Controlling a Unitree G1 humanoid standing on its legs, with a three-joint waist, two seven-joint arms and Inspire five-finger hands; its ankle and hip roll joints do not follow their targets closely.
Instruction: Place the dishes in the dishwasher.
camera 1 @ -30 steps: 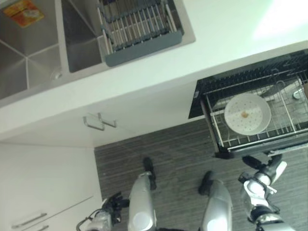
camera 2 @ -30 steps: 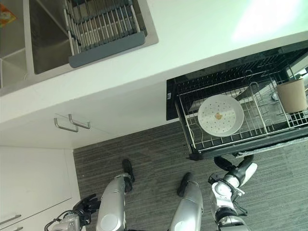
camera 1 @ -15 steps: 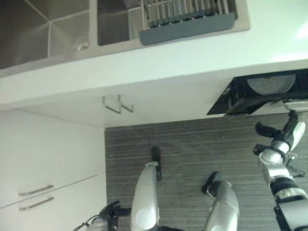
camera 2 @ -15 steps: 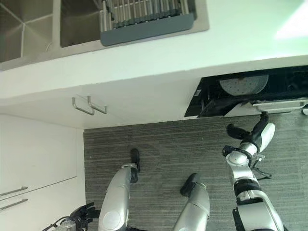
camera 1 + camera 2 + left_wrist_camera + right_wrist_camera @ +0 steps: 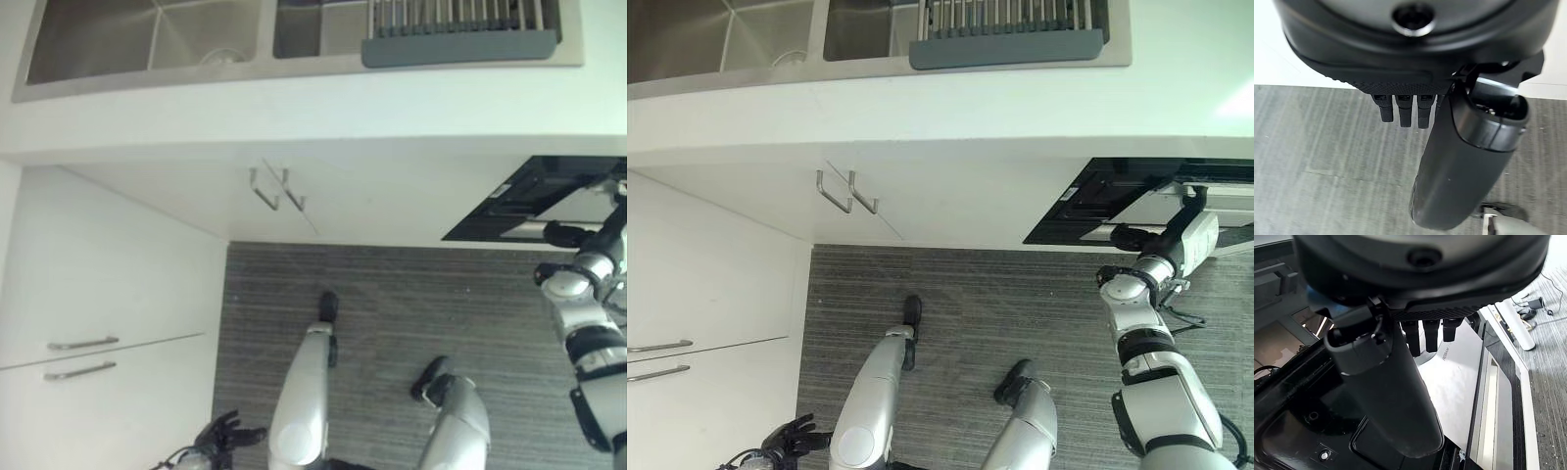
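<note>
The right hand (image 5: 1176, 235) is up at the front edge of the dishwasher (image 5: 1117, 201), under the white table (image 5: 921, 113). Its fingers (image 5: 1425, 335) are straight and hold nothing. The left hand (image 5: 789, 436) hangs low over the grey floor (image 5: 1019, 304), fingers loose and empty. A sink (image 5: 774, 34) and a dish rack (image 5: 1009, 29) sit in the table.
</note>
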